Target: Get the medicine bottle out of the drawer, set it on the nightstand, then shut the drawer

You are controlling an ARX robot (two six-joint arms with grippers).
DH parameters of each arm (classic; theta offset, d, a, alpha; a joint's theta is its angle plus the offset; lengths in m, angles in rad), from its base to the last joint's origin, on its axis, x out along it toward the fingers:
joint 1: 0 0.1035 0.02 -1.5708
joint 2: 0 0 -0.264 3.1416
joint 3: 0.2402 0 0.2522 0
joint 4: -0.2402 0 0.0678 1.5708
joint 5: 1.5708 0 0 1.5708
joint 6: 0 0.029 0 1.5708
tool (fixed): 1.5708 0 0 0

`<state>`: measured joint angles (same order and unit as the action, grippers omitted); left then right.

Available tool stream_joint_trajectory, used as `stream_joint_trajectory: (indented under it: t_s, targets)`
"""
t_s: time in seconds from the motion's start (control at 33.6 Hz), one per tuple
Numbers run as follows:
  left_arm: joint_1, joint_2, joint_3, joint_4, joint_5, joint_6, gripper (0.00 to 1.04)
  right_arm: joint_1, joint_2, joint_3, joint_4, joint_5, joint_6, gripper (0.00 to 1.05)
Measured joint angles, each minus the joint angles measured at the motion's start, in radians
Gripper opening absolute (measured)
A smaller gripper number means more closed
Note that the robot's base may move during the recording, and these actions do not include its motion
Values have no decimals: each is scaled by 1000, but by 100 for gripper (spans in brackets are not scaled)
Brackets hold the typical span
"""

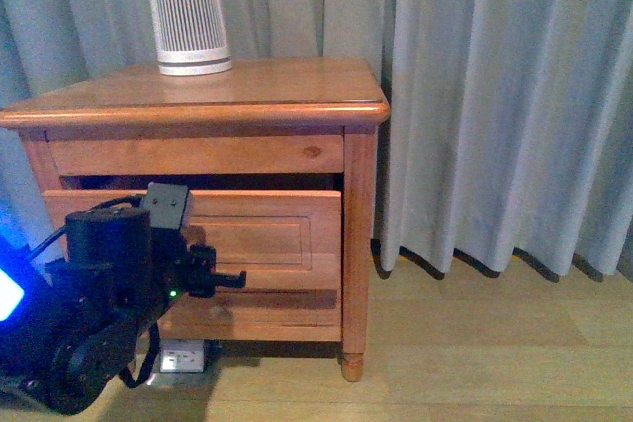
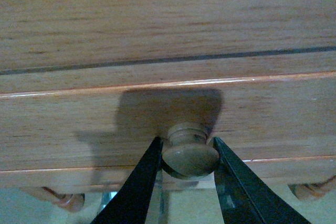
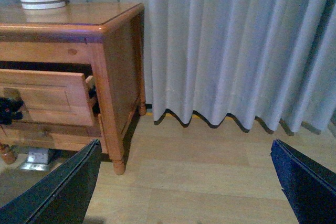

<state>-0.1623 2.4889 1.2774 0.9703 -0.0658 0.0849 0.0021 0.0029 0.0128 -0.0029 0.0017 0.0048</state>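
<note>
Jaws of the left gripper are closed on the round wooden knob of the drawer, one black finger pressed against each side of it in the left wrist view. From the front, that arm reaches in low on the left and its gripper hides the knob. The drawer stands partway out of the nightstand, its panelled front clear of the frame with a dark gap above it. The right wrist view also shows the front jutting forward past the corner post. Its inside is hidden from every camera, so the medicine bottle cannot be seen. On the worktop, toward the back left, stands a white-and-grey ribbed cylinder, upright. A white power strip lies on the floor under the nightstand. Pale grey curtains hang behind and to the right. The right gripper hangs over bare floor well to the right of the nightstand, its jaws spread wide and holding nothing.
</note>
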Motion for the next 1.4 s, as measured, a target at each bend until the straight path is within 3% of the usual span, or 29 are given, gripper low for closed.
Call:
stream_joint_trajectory:
  t_s: [0.62, 1.13, 1.4]
  targets:
    - [-42, -246, -576, 206, -26, 3, 26, 0, 0, 0, 0, 0, 0, 98]
    - [-34, -463, -692, 21, -14, -26, 98, 0, 0, 0, 0, 0, 0, 98]
    - [-6, -838, -748, -171, 5, -23, 98, 0, 0, 0, 0, 0, 0, 98]
